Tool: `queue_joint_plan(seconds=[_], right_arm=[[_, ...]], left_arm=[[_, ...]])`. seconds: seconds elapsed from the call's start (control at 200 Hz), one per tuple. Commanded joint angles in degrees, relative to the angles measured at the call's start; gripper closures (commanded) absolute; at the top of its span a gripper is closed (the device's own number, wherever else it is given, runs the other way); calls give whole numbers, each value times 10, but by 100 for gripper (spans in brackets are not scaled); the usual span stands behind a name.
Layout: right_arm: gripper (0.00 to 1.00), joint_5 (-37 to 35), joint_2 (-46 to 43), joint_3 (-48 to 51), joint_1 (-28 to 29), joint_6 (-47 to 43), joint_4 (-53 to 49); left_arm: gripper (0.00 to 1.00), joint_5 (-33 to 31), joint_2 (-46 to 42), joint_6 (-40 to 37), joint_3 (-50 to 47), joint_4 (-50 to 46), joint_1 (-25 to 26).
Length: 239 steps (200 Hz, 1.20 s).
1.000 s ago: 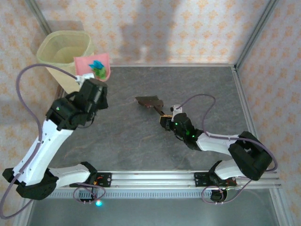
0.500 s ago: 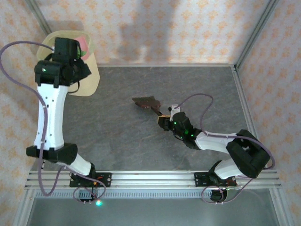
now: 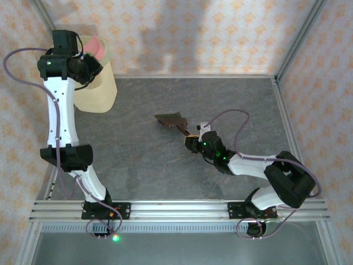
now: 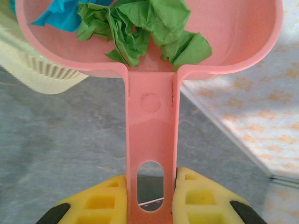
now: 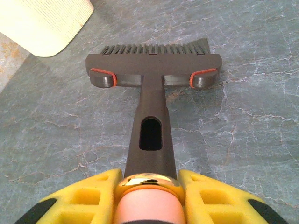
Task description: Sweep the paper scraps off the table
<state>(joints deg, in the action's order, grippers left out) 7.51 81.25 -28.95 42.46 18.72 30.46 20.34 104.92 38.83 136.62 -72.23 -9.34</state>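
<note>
The pink dustpan (image 4: 150, 116) carries crumpled green paper scraps (image 4: 140, 28) and a blue one (image 4: 58, 14). My left gripper (image 4: 150, 196) is shut on its flat handle, yellow fingers (image 4: 100, 200) pressed to both sides. In the top view my left gripper (image 3: 90, 56) is raised high at the far left, with the dustpan (image 3: 98, 45) over the cream bin (image 3: 100, 88). My right gripper (image 5: 149, 196) is shut on the handle of a dark grey brush (image 5: 154, 65), whose bristles rest on the table (image 5: 243, 116). From above, the brush (image 3: 171, 120) lies mid-table beyond my right gripper (image 3: 194, 139).
The cream ribbed bin (image 4: 42, 74) stands at the table's far left corner, below the dustpan, and its corner (image 5: 42, 23) shows beyond the brush. Aluminium rails (image 3: 287, 121) and patterned walls close in the table. The grey surface (image 3: 143, 154) around the brush is bare.
My left arm has swung up and to the far left, carrying the dustpan from beside the bin to above it. The right arm and brush have barely moved.
</note>
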Motion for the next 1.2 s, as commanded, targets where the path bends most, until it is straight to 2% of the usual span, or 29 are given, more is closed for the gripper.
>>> queue_joint_plan(seconds=[0.0,0.105,0.26,0.38,0.58,0.726,0.916,1.191], right_arm=[[100,-4,3,-20,3,-9,13],[100,-4,3,-20,3,-8,13],[100,-4,3,-20,3,-9,12],[100,-4,3,-21,3,-8,12],[100,-5,3,-21,3,-8,11],[100,-6,4,-21,3,-8,11],[100,-4,4,-22,3,-8,11],[100,-5,6,-22,3,-8,11]], left_arm=[[100,63,24,55,15,53,-16],[100,113,39,77,15,97,-17],[100,137,41,106,11,120,-19],[100,169,34,147,-34,167,-21],[100,182,-15,206,-121,255,-30],[100,202,-54,270,-201,361,-46],[100,241,-52,316,-226,405,-53],[100,259,-53,366,-250,469,-58]])
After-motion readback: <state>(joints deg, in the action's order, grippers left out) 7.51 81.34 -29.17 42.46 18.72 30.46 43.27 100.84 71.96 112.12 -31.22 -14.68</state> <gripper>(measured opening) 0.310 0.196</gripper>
